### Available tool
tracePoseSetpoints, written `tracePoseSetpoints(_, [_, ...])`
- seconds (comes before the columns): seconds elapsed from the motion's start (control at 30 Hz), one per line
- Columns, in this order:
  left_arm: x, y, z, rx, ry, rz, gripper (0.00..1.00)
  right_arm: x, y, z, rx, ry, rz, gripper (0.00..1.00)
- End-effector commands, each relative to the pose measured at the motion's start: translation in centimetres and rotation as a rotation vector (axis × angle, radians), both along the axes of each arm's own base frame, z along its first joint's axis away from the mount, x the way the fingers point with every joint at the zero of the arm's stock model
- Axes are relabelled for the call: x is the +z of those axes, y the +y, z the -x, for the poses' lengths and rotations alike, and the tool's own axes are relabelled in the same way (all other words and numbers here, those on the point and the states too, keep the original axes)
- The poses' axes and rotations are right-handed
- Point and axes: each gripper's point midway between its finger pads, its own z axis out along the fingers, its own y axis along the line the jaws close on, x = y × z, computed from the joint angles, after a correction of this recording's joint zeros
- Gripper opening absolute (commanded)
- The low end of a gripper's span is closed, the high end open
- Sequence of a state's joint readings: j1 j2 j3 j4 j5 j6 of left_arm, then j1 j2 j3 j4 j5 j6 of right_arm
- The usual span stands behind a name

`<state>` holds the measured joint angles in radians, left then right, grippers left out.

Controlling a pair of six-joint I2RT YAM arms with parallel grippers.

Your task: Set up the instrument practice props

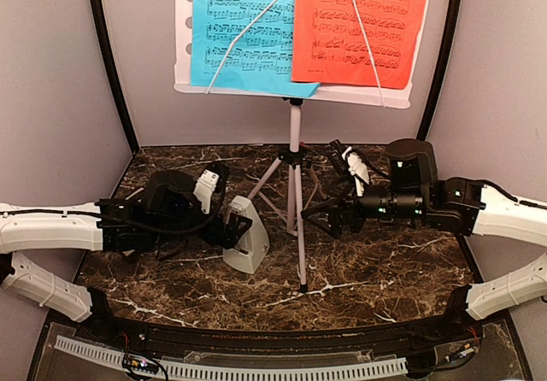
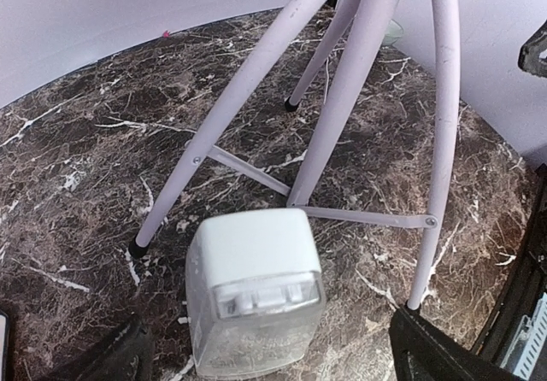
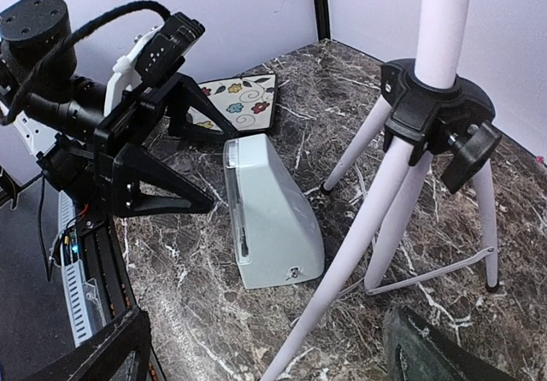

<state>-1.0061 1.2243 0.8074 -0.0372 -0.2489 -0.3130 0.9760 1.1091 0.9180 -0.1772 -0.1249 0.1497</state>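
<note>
The white music stand (image 1: 295, 155) stands on its tripod mid-table. A blue sheet (image 1: 244, 26) and a red-orange sheet (image 1: 359, 26) rest on its desk under two wire clips. The pale grey metronome (image 1: 246, 237) stands upright left of the tripod; it also shows in the left wrist view (image 2: 255, 300) and the right wrist view (image 3: 272, 214). My left gripper (image 1: 226, 206) is open, its jaws wide on either side of the metronome's near side without touching it (image 2: 265, 360). My right gripper (image 1: 318, 217) is open and empty, just right of the tripod legs (image 3: 376, 202).
A floral square coaster (image 3: 232, 101) lies on the marble table (image 1: 385, 261) behind my left gripper (image 3: 149, 172). The tripod's three legs and thin braces (image 2: 367, 217) spread between the two arms. Grey walls close in the back and sides.
</note>
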Motion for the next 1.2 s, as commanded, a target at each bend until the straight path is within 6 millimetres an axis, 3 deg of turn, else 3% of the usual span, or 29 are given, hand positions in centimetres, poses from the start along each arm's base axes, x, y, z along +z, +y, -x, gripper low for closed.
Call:
tracePoseSetpoints(0.0, [1.4, 1.6, 0.2, -0.013, 0.019, 0.108, 0.99, 1.7, 1.3, 0.6, 0.002, -0.069, -0.005, 0.95])
tracePoseSetpoints(0.23, [1.2, 5.4, -0.4, 0.09, 0.065, 0.172, 0.99, 1.1, 5.0, 1.3, -0.043, -0.068, 0.05, 0.95])
tracePoseSetpoints(0.4, [0.1, 7.2, -0.9, 0.183, 0.106, 0.164, 0.99, 0.9, 8.7, 1.2, -0.163, -0.043, 0.04, 0.95])
tracePoseSetpoints(0.57, [0.3, 8.4, -1.4, 0.25, 0.101, 0.164, 0.99, 0.9, 11.1, 1.1, -0.314, 0.001, 0.021, 1.0])
tracePoseSetpoints(0.63, [0.6, 9.1, -1.5, 0.285, 0.089, 0.164, 0.99, 1.0, 11.4, 0.6, -0.395, 0.055, -0.018, 1.0])
tracePoseSetpoints(0.8, [2.0, 10.7, -1.8, 0.351, 0.046, 0.17, 0.99, -2.1, 12.2, -1.3, -0.64, 0.133, 0.046, 1.0])
tracePoseSetpoints(0.83, [2.3, 11.0, -1.8, 0.36, 0.039, 0.17, 0.99, -1.5, 12.6, -1.6, -0.684, 0.136, 0.034, 1.0])
tracePoseSetpoints(0.93, [2.8, 11.8, -1.9, 0.388, 0.025, 0.164, 0.99, -2.5, 13.5, -1.7, -0.762, 0.144, 0.063, 1.0])
tracePoseSetpoints(1.17, [4.7, 13.7, -1.7, 0.443, -0.033, 0.177, 0.99, -4.2, 13.1, -2.7, -0.945, 0.131, 0.116, 1.0])
